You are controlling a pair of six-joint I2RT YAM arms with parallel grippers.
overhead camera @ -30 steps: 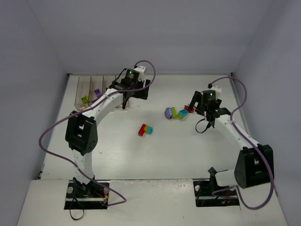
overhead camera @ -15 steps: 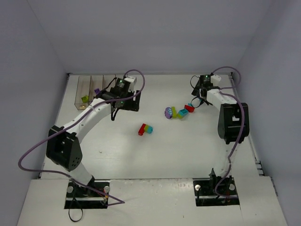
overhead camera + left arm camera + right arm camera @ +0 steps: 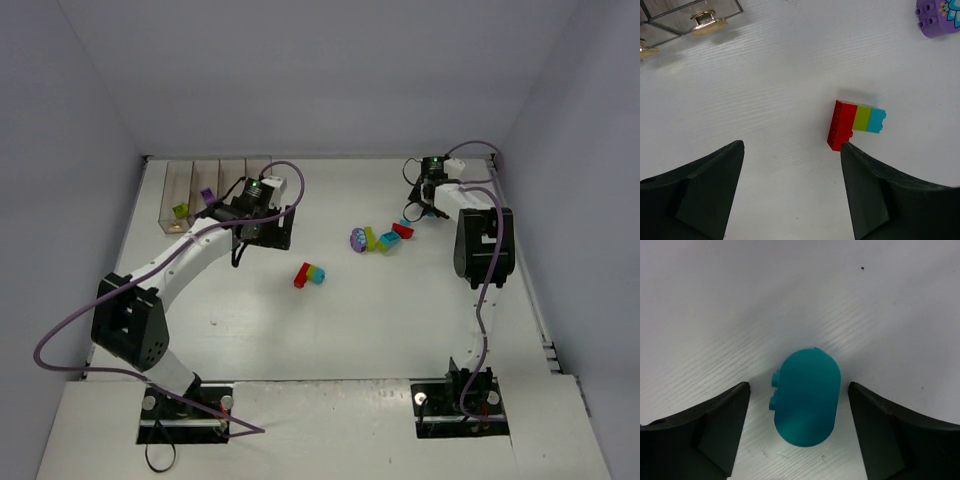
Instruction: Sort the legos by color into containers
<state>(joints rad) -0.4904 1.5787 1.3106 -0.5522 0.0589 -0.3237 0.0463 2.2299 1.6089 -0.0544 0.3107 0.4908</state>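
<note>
Right gripper [image 3: 796, 387] jaws apart over teal lego [image 3: 805, 400]: centre, lower, close squarely. Left gripper [image 3: 790, 150] jaws apart, empty.

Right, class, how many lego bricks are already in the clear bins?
2: a lime green brick in the leftmost bin, a purple brick in the next. The left arm covers other bins; more may be hidden.

The left gripper [image 3: 240, 250] is hanging left of centre, near a red-green-blue brick [image 3: 309, 275]; the containers [image 3: 190, 188] are sitting upper left.
</note>
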